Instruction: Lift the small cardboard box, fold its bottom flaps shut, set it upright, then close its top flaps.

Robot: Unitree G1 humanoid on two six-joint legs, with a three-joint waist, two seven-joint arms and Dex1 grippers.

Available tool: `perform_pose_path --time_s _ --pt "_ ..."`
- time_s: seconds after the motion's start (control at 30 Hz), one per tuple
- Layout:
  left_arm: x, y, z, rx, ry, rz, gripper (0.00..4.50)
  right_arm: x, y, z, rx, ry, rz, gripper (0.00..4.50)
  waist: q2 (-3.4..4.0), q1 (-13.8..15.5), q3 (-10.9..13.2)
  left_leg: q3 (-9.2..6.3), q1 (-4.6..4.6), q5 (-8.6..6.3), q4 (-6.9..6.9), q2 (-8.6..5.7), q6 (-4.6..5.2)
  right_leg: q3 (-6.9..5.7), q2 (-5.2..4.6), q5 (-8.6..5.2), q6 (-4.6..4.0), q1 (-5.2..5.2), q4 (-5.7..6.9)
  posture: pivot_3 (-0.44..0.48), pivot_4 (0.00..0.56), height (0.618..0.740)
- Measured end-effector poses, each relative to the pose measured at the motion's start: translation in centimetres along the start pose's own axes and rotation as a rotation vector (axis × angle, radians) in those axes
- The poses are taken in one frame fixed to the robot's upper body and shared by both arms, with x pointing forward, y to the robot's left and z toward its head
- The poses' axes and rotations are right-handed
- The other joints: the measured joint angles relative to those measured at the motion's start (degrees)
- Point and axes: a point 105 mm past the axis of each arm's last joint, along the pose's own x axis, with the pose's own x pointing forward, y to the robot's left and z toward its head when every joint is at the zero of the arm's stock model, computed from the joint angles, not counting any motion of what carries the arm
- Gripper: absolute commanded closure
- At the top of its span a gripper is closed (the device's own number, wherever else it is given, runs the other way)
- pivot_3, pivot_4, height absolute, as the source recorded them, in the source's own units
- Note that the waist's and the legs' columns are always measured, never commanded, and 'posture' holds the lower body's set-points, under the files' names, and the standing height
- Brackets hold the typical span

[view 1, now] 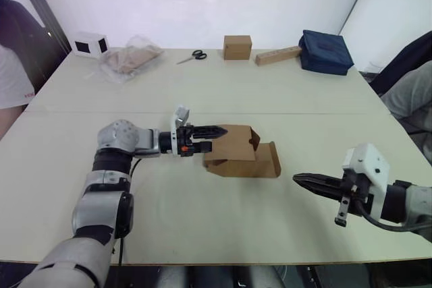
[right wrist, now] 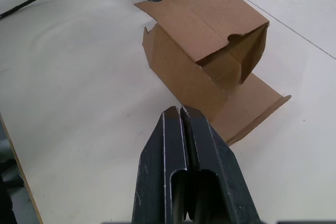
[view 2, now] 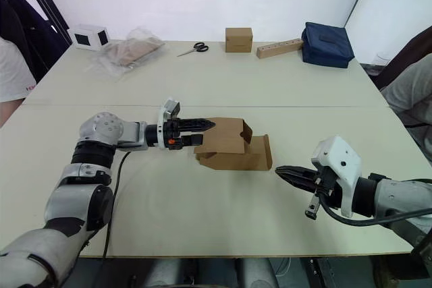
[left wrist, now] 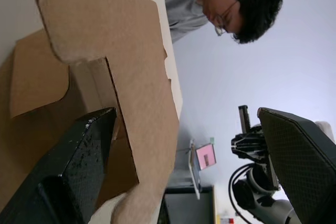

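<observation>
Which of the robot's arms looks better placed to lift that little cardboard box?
Probably the left: the left gripper is open, already at the small cardboard box. The right gripper is shut, apart from it.

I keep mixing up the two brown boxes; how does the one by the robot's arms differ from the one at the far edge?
The small cardboard box lies on its side with flaps hanging open; the far box sits upright, a neat closed cube. The left tool reaches the near one; nothing touches the far one. Both are plain brown cardboard.

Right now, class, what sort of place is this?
Probably a robot-testing workroom: a wide pale worktable against plain white walls, practice props like a plain brown cardboard box and black-handled scissors, and seated onlookers.
</observation>
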Motion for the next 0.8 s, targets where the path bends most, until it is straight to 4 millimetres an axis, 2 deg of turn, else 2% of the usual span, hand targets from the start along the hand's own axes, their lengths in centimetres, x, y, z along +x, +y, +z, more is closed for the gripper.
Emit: perform_pose_path --time_s 0.3,0.6,0.7,0.73,0.8 --pt "1.7 0.1 -0.1 0.0 0.005 -0.026 0.07 0.2 0.4 0.1 -0.002 0.001 -0.01 4.5 -0.02 0.0 0.0 -0.02 -0.01 0.0 0.0 0.03 0.0 0.0 0.01 0.0 0.0 -0.01 0.01 0.0 0.15 0.74" --pt "2.1 0.4 -0.1 0.006 0.002 -0.023 0.07 0.2 0.8 0.0 -0.002 0.004 -0.018 4.5 -0.02 0.0 0.0 -0.03 -0.01 0.0 0.0 0.04 0.0 -0.01 0.01 0.0 0.0 -0.02 0.01 0.0 0.15 0.74" --pt "2.1 0.5 -0.1 0.007 -0.001 -0.022 0.71 0.3 1.1 0.0 -0.002 0.005 -0.012 4.5 -0.02 0.0 0.0 -0.03 -0.01 0.0 0.0 0.05 0.0 -0.01 0.01 0.0 0.0 -0.02 0.01 0.0 0.15 0.74" --pt "2.1 0.5 -0.1 0.006 -0.001 -0.023 1.18 0.4 1.1 0.0 -0.002 0.005 -0.012 4.5 -0.02 0.0 0.0 -0.03 -0.01 0.0 0.0 0.05 0.0 -0.01 0.01 0.0 0.0 -0.02 0.01 0.0 0.15 0.74" --pt "2.2 0.6 -0.1 0.002 -0.001 -0.025 1.78 0.4 1.1 0.0 -0.002 0.005 -0.015 4.5 -0.02 0.0 0.0 -0.03 -0.02 0.0 0.0 0.05 0.0 -0.01 0.01 0.0 0.0 -0.01 0.0 0.0 0.15 0.74"
